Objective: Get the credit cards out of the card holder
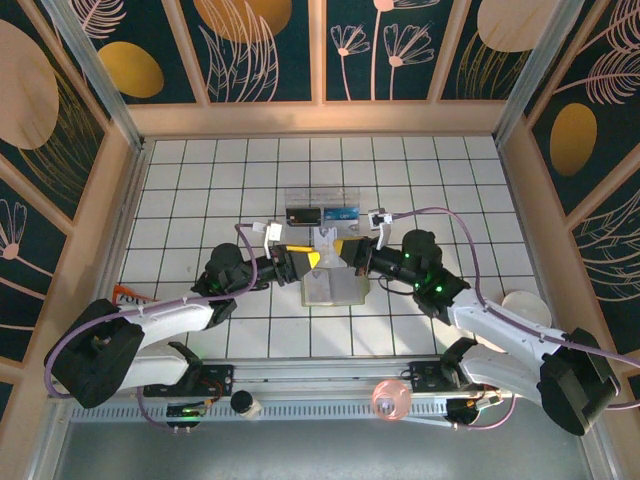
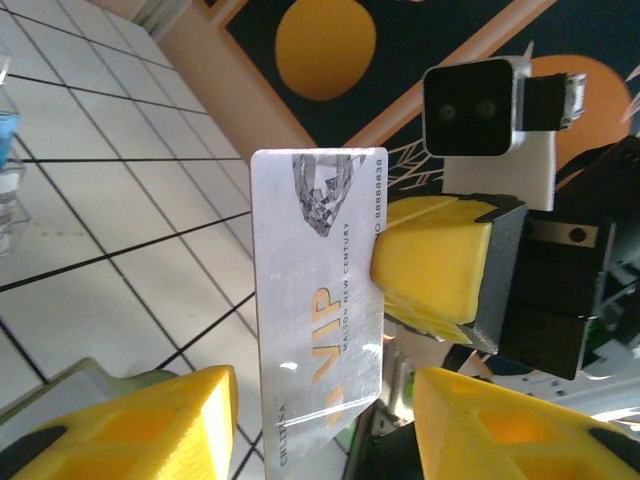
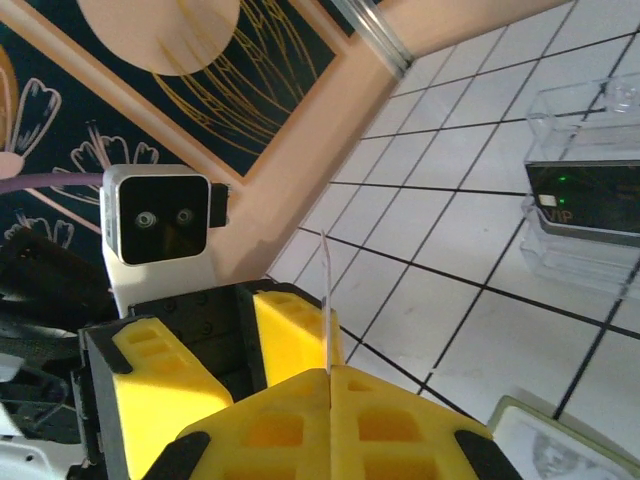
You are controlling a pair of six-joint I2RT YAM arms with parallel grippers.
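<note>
**A:** White tiled table (image 1: 200, 180), floral panels (image 1: 260, 50) around. Where is the card (image 2: 320, 300)?

**B:** Upright above the open holder (image 1: 335, 288). The right gripper (image 3: 328, 372) is clamped on its edge. The left gripper (image 2: 325, 430) stands apart astride it, not touching.

**A:** Handling?

**B:** Probably thin, stiff and slick, so best pinched across both faces. The clear box (image 1: 322, 208) behind holds a dark card (image 3: 585, 200) and a blue card (image 1: 341, 213).

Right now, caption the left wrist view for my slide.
Right hand pinches the silver VIP card by its edge, left hand open around the card's lower end, above the tiled table.
</note>
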